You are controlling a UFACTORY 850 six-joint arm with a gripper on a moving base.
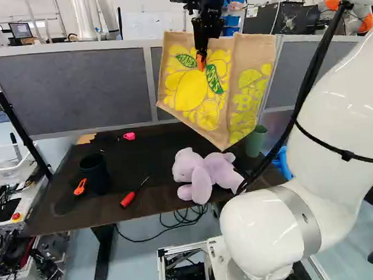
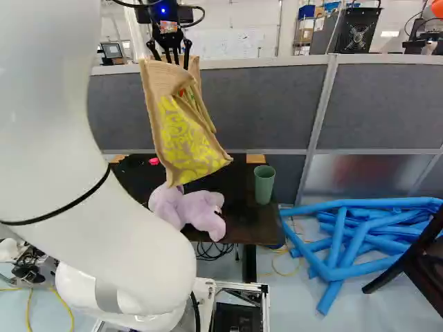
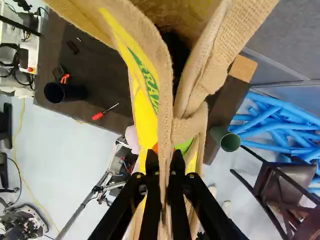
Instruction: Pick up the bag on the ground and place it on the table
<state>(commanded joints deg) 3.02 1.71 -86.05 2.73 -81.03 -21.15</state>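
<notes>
Two fingers of the black gripper (image 1: 201, 57) pinch the brown bag (image 1: 182, 100) by its top edge, and it hangs high over the table (image 1: 89, 212). I can't tell if the bag has things in it. Inside the dark cup (image 1: 95, 174) and the green cup (image 2: 264, 185), it is hard to see. In the wrist view, the bag hides most of the purple toy (image 1: 201, 173). The bag looks rough and woven, with yellow fruit shapes; the toy looks soft.
</notes>
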